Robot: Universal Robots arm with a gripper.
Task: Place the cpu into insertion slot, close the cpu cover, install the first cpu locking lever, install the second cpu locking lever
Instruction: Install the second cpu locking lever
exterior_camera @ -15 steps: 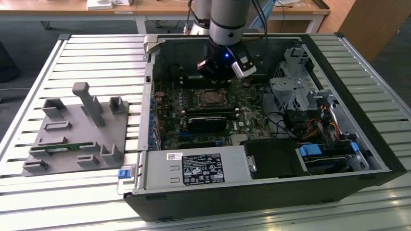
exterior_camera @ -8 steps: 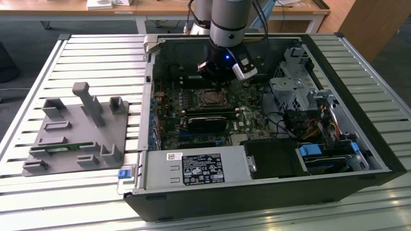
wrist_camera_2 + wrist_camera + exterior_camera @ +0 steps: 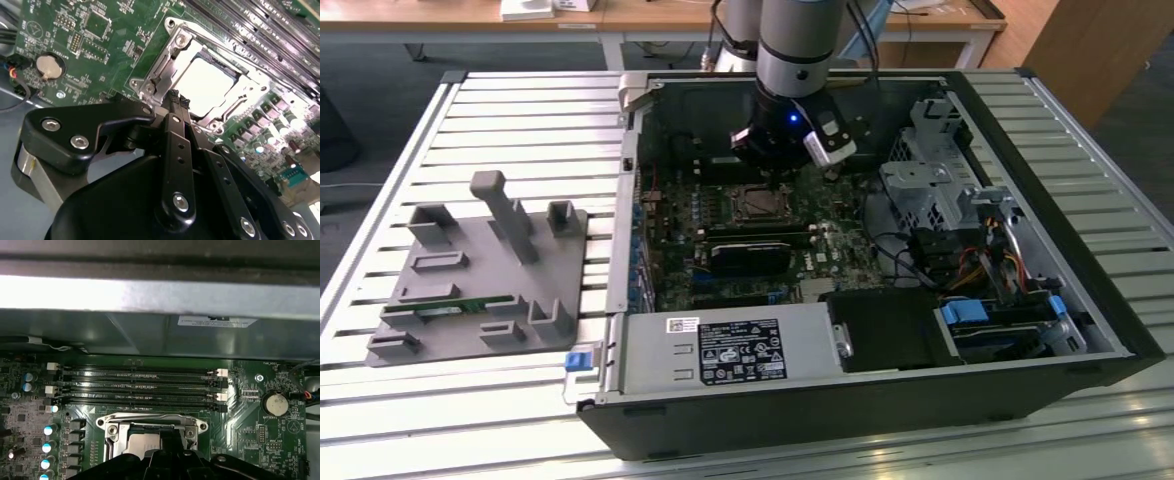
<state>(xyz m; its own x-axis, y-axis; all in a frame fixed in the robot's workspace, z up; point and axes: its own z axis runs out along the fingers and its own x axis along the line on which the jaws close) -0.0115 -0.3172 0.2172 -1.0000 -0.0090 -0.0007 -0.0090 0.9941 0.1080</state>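
In the insertion slot (image 3: pixel 210 87) the cpu (image 3: pixel 206 84) already sits, pale metal top showing flat and square in both wrist views. The cpu cover (image 3: pixel 167 60) frames it, and from the second wrist view it looks down or nearly down over the chip; can't say whether it's fully seated. So placement reads as done, cover likely done. Levers: thin bright rods run along the socket edges, but whether either is hooked under its catch I can't tell, so I'd count both lever steps as open.

The gripper (image 3: pixel 177 100) hovers just above the socket's near edge, fingertips pressed together, pinching nothing that I can see.

Around it: green motherboard (image 3: pixel 100 45), coin battery (image 3: pixel 49 67), memory slots (image 3: pixel 140 385) beside the socket. The whole PC case (image 3: pixel 1067 260) lies open on the slatted table (image 3: pixel 520 100), with a grey fixture tray (image 3: pixel 480 290) to the exterior view's left.
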